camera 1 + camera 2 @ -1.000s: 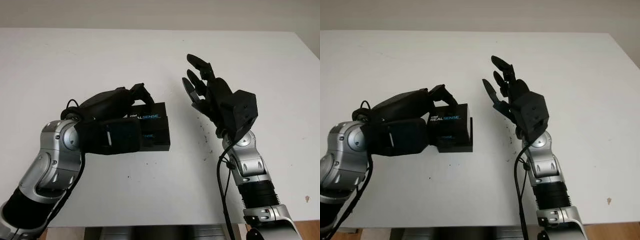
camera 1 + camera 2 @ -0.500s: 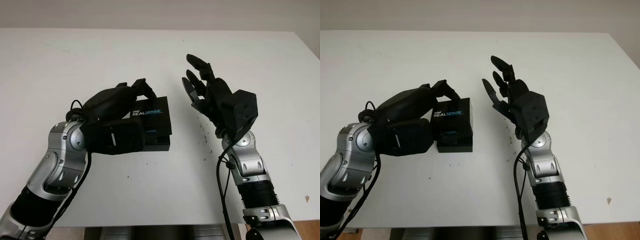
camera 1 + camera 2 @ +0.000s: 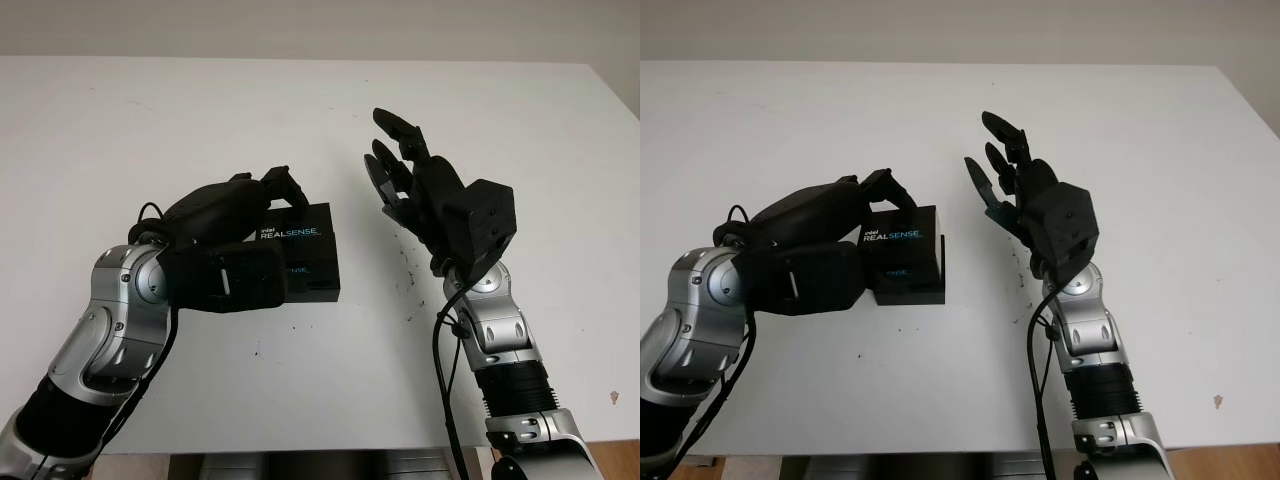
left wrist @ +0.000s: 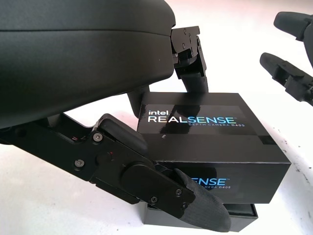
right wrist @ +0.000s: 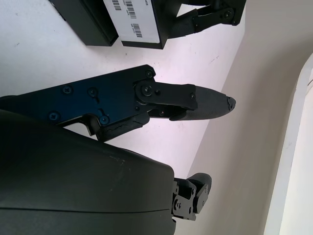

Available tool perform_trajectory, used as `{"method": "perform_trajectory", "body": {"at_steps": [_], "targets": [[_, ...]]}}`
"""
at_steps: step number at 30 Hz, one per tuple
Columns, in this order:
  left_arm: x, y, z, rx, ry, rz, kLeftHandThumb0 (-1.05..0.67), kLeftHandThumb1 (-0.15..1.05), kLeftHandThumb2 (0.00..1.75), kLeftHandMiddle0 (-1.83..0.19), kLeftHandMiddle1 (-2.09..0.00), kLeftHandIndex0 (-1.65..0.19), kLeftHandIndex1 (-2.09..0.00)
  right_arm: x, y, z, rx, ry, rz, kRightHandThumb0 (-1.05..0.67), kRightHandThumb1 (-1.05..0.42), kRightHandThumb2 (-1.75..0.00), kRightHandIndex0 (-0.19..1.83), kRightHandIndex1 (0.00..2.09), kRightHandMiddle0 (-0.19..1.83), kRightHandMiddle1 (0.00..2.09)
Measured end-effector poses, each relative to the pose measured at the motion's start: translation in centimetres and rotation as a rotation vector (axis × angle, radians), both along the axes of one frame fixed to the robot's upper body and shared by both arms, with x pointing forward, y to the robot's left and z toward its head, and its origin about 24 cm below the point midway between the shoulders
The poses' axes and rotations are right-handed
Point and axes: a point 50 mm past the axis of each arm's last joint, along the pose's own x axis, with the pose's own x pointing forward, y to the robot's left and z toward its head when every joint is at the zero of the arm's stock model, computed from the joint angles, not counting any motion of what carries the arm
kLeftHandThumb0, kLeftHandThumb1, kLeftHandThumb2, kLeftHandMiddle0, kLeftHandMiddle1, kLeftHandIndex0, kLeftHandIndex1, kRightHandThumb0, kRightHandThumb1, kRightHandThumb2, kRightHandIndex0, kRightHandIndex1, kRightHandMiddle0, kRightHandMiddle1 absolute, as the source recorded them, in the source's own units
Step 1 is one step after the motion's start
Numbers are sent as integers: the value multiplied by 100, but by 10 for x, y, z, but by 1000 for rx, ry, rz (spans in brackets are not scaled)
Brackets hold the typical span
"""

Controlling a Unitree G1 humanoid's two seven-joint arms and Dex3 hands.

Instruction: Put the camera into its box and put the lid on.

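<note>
The left hand [image 3: 235, 215] is gripping the lid [image 4: 208, 131] and seating it askew over the box [image 3: 318, 290] on the table [image 3: 300, 100], while the right hand [image 3: 415, 190] is hovering empty beside it, ready to steady.

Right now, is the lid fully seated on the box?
No. The lid, gripped by the left hand, sits skewed, with the box rim exposed.

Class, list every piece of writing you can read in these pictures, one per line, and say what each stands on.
"intel REALSENSE", top of the black lid.
"DEPTH CAMERA D405", small line beneath it; the last characters are hard to make out.
"...ENSE" and "...AMERA D4..", lid's front side, partly hidden by the left hand.
Barcode labels on the lid's end: too small to read.
</note>
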Motion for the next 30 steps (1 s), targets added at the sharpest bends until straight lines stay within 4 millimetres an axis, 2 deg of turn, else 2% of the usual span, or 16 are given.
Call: {"method": "perform_trajectory", "body": {"at_steps": [6,8,11,17,30], "targets": [[-1,0,-2,-2,-14,-3,-27,105,13,-17,-194,-6,-159,0,0,-1,1,8,0,-64,-105,-47,12,4,-18,57],[-1,-1,-2,-9,-26,-6,-26,105,12,-19,-201,-8,-160,0,0,-1,1,10,0,-63,-105,-47,12,4,-17,57],[0,-3,-4,-16,-47,-20,-26,105,11,-21,-197,-9,-163,0,0,-1,2,10,2,-62,-105,-47,12,4,-17,56],[1,-7,-6,-36,-64,-28,-27,105,10,-24,-209,-7,-183,0,0,-1,3,11,3,-62,-105,-48,12,4,-17,54],[2,-13,-9,-30,-76,-38,-27,105,10,-29,-209,-8,-187,0,0,-1,4,15,4,-63,-105,-48,11,4,-16,52]]}}
